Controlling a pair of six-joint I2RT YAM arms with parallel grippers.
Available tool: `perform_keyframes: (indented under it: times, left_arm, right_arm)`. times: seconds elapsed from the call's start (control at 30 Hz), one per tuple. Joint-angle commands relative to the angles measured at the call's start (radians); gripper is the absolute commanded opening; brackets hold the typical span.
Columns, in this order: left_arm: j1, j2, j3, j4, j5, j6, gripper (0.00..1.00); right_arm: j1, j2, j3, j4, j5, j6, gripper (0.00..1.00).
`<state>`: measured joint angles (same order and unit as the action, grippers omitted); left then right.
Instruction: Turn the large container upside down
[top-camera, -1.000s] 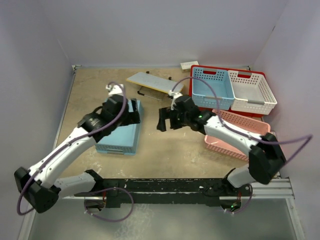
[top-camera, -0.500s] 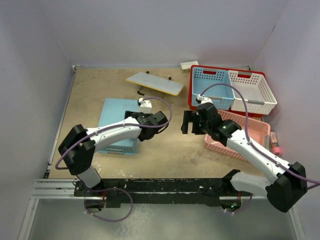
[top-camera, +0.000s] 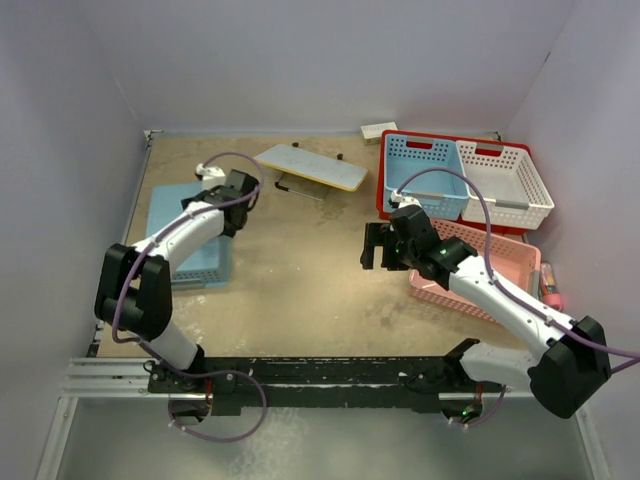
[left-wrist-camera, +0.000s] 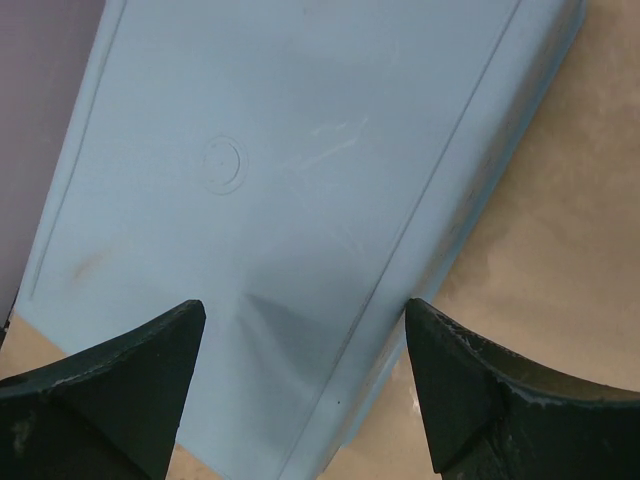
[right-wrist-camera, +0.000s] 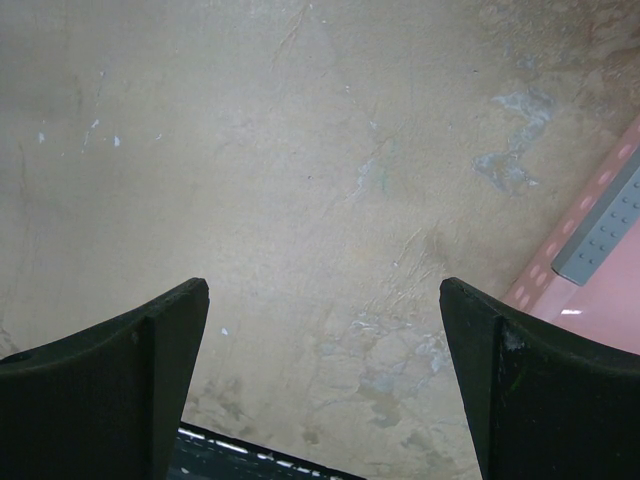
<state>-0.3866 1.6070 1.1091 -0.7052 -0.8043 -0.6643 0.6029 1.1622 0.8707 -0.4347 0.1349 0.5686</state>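
L gripper (left-wrist-camera: 305, 330) spread, nothing pinched, hanging over pale-blue upturned tub (top-camera: 175, 228) at left. R gripper (top-camera: 372, 246) spread wide, nothing pinched, above bare table (top-camera: 300, 280), just left of pink basket (top-camera: 500, 265). At far right, large container (top-camera: 384, 195), open side up, w/ blue basket (top-camera: 425, 172) & white basket (top-camera: 505, 180) side by side inside; near left corner close to R gripper.

Open tabletop (top-camera: 300, 275) spans the middle; at back right, the red bin (top-camera: 381, 200) is filled by a blue basket (top-camera: 425, 175) and a white basket (top-camera: 505, 180), with a pink basket (top-camera: 505, 258) blocking its near side
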Motion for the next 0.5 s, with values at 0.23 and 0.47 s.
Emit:
perform_keyframes:
  times: [0.23, 0.47]
  left_arm:
    - [0.020, -0.282, 0.073, -0.069, 0.190, -0.052, 0.80]
    - [-0.159, -0.529, -0.167, -0.239, 0.154, -0.380, 0.80]
  right_arm:
    - [0.005, -0.094, -0.017, -0.004, 0.014, 0.015, 1.00]
    - [0.004, -0.037, -0.023, 0.053, -0.022, 0.009, 1.00]
